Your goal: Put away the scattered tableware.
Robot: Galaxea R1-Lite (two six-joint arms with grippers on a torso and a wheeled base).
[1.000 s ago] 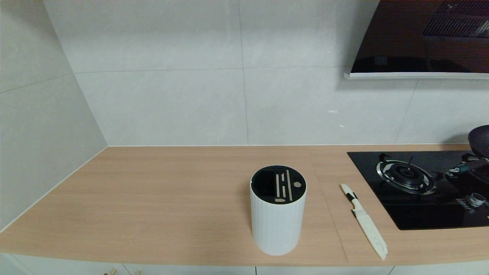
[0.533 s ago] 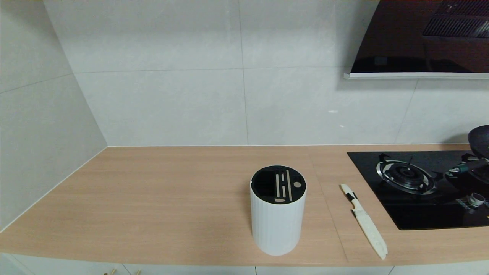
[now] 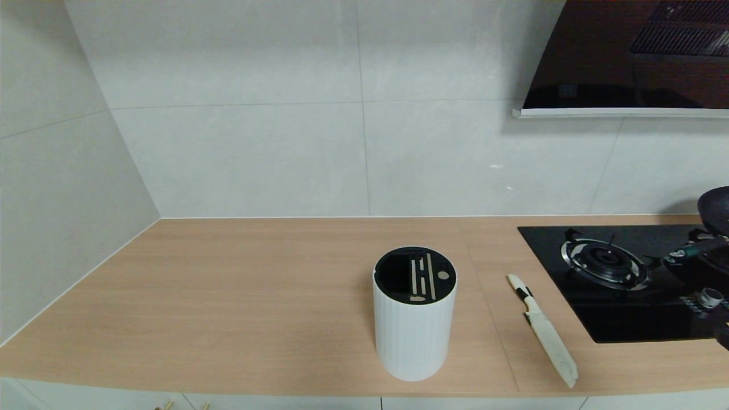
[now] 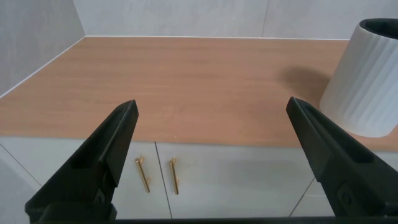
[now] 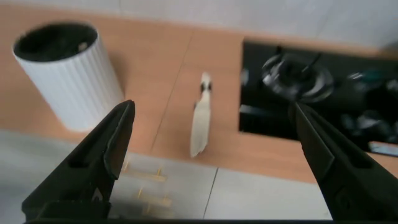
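White knife point(image 3: 544, 330) near ribbed holder point(image 3: 414, 324)

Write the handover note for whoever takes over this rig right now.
Left gripper: open, empty, low in front of the counter.
Right gripper: open, empty, facing the knife.
Knife: flat on the counter between the white holder and the stove, handle toward the wall.
Done: nothing put away yet.
Left: grasp the knife, likely with the right gripper, and put it in the holder.

White knife point(image 3: 544, 329) flat on counter, right of upright ribbed holder point(image 3: 414, 313)
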